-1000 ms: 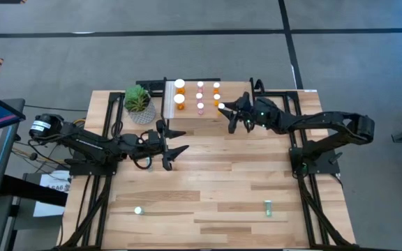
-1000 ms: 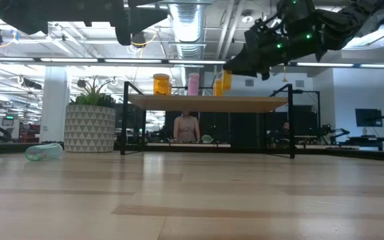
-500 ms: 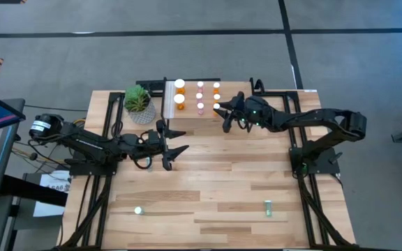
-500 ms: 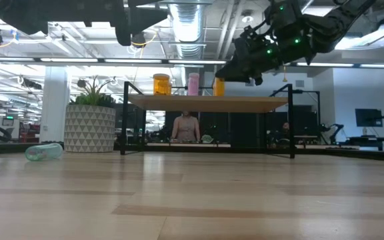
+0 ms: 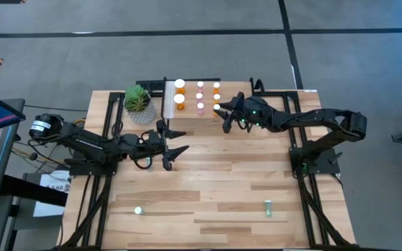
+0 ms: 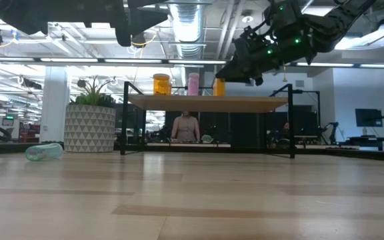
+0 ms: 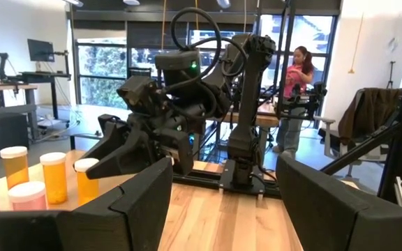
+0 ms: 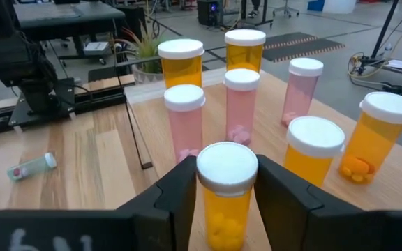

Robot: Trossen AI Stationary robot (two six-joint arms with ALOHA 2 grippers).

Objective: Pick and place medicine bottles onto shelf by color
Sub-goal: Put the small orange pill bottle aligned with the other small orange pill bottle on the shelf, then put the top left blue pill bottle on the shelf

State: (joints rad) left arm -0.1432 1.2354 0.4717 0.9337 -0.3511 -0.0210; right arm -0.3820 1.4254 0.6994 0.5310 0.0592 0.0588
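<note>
The shelf point(image 5: 190, 113) stands at the table's far side and carries upright white-capped bottles: two larger orange ones point(image 5: 179, 92), three pink ones point(image 5: 200, 95) and two small orange ones point(image 5: 216, 90). My right gripper point(image 5: 220, 110) is over the shelf's near right part, shut on another small orange bottle point(image 8: 226, 192), which also shows in the low view point(image 6: 219, 87). My left gripper point(image 5: 172, 143) waits open and empty above the table, near the shelf's front. A teal bottle point(image 5: 137, 210) and a green one point(image 5: 268, 207) lie on the table near its front edge. My right gripper pinches the orange bottle's body just under its white cap point(image 8: 209, 206), one finger point(image 8: 176, 192) on each side. The fingers come slanting down from the table's right. The bottle stands upright with its base at the shelf top point(image 6: 179, 102), beside the nearest pink bottle.
A potted plant point(image 5: 139, 102) stands left of the shelf. The shelf's black legs point(image 6: 124, 120) rise from the tabletop. A person point(image 7: 297, 77) shows in the room beyond the table. The middle of the plank tabletop point(image 5: 215, 174) is open wood.
My right gripper has gone toward the table's left edge and down with the orange bottle, bringing it from above the shelf to the shelf top next to the pink row. It has kept still for the last half second.
</note>
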